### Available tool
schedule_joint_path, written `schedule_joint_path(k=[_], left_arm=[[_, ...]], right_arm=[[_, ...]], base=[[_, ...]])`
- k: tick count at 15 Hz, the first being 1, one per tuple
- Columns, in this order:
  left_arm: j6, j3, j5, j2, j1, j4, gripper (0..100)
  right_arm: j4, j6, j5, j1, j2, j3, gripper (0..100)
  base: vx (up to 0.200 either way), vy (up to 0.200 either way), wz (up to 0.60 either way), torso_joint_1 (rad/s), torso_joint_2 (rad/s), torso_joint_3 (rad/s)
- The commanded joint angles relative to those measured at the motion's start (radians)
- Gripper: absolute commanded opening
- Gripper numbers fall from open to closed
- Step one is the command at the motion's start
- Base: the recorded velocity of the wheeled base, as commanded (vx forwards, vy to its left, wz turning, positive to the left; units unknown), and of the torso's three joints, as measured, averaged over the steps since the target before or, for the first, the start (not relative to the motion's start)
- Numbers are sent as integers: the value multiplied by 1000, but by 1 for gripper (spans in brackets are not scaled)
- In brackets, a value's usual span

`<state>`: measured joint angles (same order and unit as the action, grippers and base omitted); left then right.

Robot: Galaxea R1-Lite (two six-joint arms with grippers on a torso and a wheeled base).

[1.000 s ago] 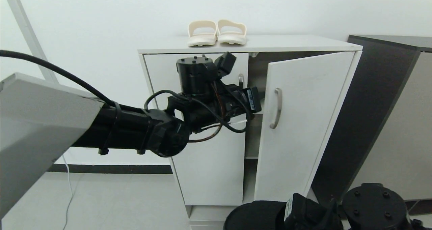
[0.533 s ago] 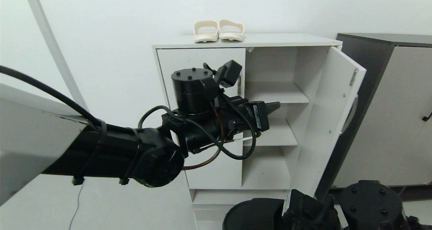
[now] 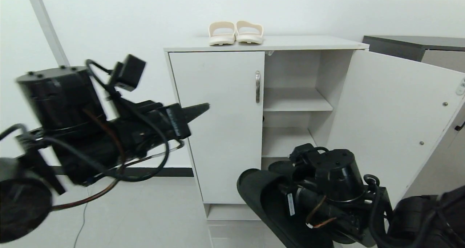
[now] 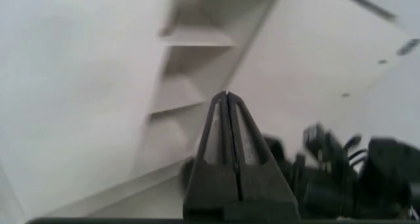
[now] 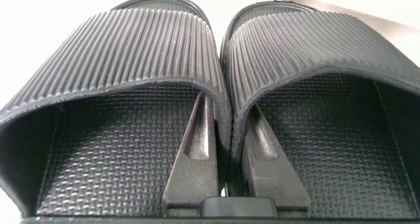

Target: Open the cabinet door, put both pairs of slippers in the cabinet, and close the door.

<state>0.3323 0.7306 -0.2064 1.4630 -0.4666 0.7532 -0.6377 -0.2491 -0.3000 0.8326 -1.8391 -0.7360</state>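
Observation:
The white cabinet (image 3: 218,131) has its left door closed and its right door (image 3: 396,120) swung wide, baring its shelves (image 3: 296,104). A cream pair of slippers (image 3: 236,32) sits on the cabinet top. My left gripper (image 3: 204,108) is shut and holds nothing, in the air left of the closed door; its fingers (image 4: 227,119) are pressed together. My right gripper (image 5: 230,112) is shut on the black pair of slippers (image 5: 131,60), pinching their adjoining inner walls. That black pair (image 3: 258,190) hangs low in front of the open compartment.
A dark grey cabinet (image 3: 399,40) stands right behind the open door. The left door's metal handle (image 3: 257,87) is next to the opening. Grey floor (image 3: 145,211) lies left of the cabinet, with a thin cable (image 3: 81,219) on it.
The right door went from ajar to wide open. My left gripper pulled back leftward, away from the opening. My right arm moved further into view with the black slippers.

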Motion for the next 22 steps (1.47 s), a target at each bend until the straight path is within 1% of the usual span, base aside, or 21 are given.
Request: schedule_joint_path(k=[1,2,3,4,5,6,7,8,9,10,11,12,13,14,15,16,17,18,19,21,22], left_arm=[[-67,-297,156,-443,94,-149,0],[-68,-366,249,-573,103,-268,0],[-64,-435,324,-713,105,-408,0],[-59,-485,364,-848,114,-522,0],[-59,-511,369,-974,190,-612,0],[-64,-533,367,-1081,255,-693,0],[-76,-557,371,-1175,304,-755,0],[-115,-582,371,-1270,364,-802,0],[-184,-619,375,-1365,413,-845,0],[-225,-637,378,-1432,456,-867,0],[-233,-655,392,-1460,476,-867,0],[-231,-660,420,-1460,474,-856,0],[-236,-671,433,-1463,473,-836,0],[-246,-672,413,-1463,471,-830,0],[-305,-680,314,-1463,471,-824,0],[-346,-726,239,-1463,471,-767,0],[-358,-731,170,-1463,471,-752,0],[-365,-731,150,-1463,471,-756,0],[-361,-731,150,-1463,471,-756,0],[-345,-731,153,-1463,471,-755,0],[-342,-731,156,-1463,471,-755,0]], right_arm=[[-5,-15,-64,-24,-94,-71,0],[-5,-18,-96,-32,-111,-95,0],[-4,-18,-116,-36,-118,-111,0],[-4,-21,-137,-41,-120,-117,0],[-4,-27,-162,-49,-123,-129,0],[-5,-30,-183,-50,-124,-138,0],[-5,-30,-202,-52,-126,-143,0],[-5,-30,-223,-52,-126,-145,0],[-5,-30,-229,-52,-126,-145,0],[-5,-30,-229,-52,-126,-143,0],[-5,-30,-229,-50,-127,-143,0],[-5,-30,-229,-50,-127,-141,0],[-5,-30,-229,-50,-127,-141,0],[-5,-30,-229,-49,-126,-141,0],[-5,-30,-229,-49,-127,-137,0],[-5,-30,-229,-47,-127,-129,0],[-5,-30,-231,-47,-126,-120,0],[-5,-30,-229,-47,-126,-118,0],[-7,-30,-229,-47,-127,-118,0],[-42,-30,-237,-47,-150,-125,0],[-60,-29,-246,-47,-158,-126,0]], base=[[0,0,0,0,0,0],[0,0,0,0,0,0],[0,0,0,0,0,0],[0,0,0,0,0,0],[0,0,0,0,0,0],[0,0,0,0,0,0],[0,0,0,0,0,0],[0,0,0,0,0,0],[0,0,0,0,0,0],[0,0,0,0,0,0],[0,0,0,0,0,0],[0,0,0,0,0,0],[0,0,0,0,0,0],[0,0,0,0,0,0],[0,0,0,0,0,0],[0,0,0,0,0,0],[0,0,0,0,0,0],[0,0,0,0,0,0],[0,0,0,0,0,0],[0,0,0,0,0,0],[0,0,0,0,0,0]])
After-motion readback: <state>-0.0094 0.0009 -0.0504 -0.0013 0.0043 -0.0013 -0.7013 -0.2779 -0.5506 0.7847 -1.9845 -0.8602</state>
